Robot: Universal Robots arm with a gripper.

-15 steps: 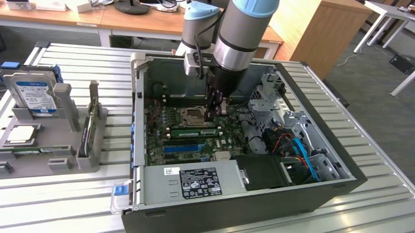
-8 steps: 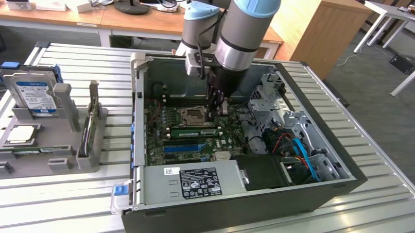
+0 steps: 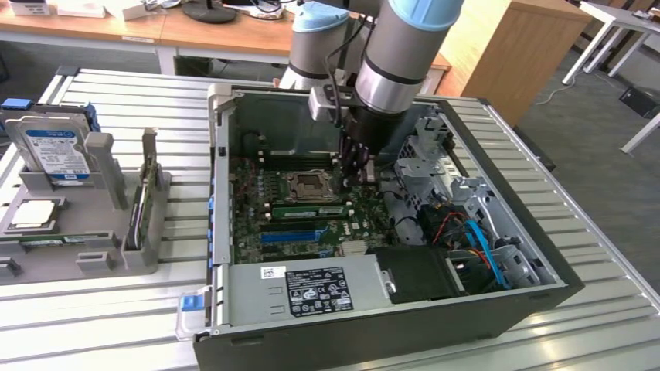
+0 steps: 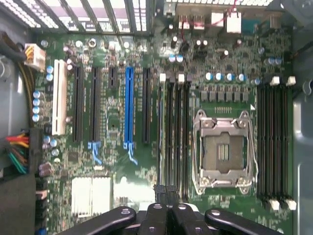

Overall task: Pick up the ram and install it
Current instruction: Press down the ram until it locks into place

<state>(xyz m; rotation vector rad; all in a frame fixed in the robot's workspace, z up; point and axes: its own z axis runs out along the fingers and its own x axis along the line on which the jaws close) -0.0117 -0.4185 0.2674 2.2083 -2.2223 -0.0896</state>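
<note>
The ram (image 3: 306, 209) is a thin green stick standing in a memory slot on the motherboard, right beside the CPU socket (image 3: 307, 185). The wrist view catches the ram (image 4: 160, 132) edge-on in the slot nearest the blue slot (image 4: 129, 105). My gripper (image 3: 359, 174) hangs inside the open computer case (image 3: 219, 154), a little above the board and close to the socket. Its black fingertips (image 4: 160, 192) are pressed together over one end of the memory slots, and my gripper (image 4: 166, 192) is shut with nothing between its fingers.
A silver power supply (image 3: 309, 290) fills the case's near end, with drive cages and cables (image 3: 469, 232) on the exterior view's right. On the exterior view's left, a grey fixture (image 3: 103, 232) holds a hard drive (image 3: 52, 151). Desks stand behind.
</note>
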